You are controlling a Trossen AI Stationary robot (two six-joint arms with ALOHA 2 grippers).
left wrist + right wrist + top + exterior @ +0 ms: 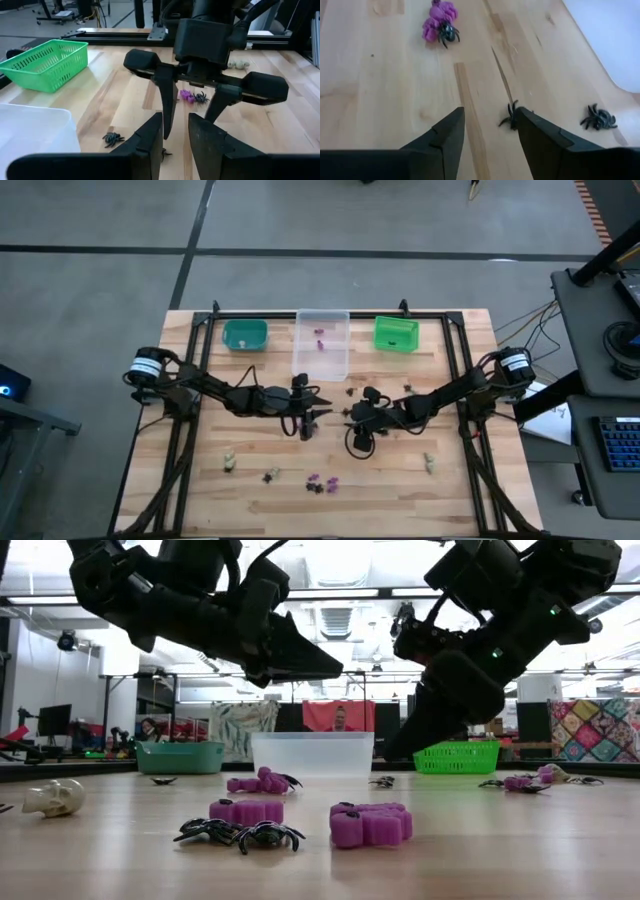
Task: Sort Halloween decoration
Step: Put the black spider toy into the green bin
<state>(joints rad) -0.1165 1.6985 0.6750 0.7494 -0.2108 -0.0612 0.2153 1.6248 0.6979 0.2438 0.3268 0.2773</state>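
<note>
Lining up on a black spider (510,116).
Right gripper (487,132) spread, spider at one o'clock; closing next. Left gripper (174,135) narrowly parted, empty.

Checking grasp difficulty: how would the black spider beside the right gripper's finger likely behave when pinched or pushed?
The black spider looks flat with thin splayed legs, so probably light and prone to skid on the smooth table. Its legs may flex. It seems unlikely to roll.
</note>
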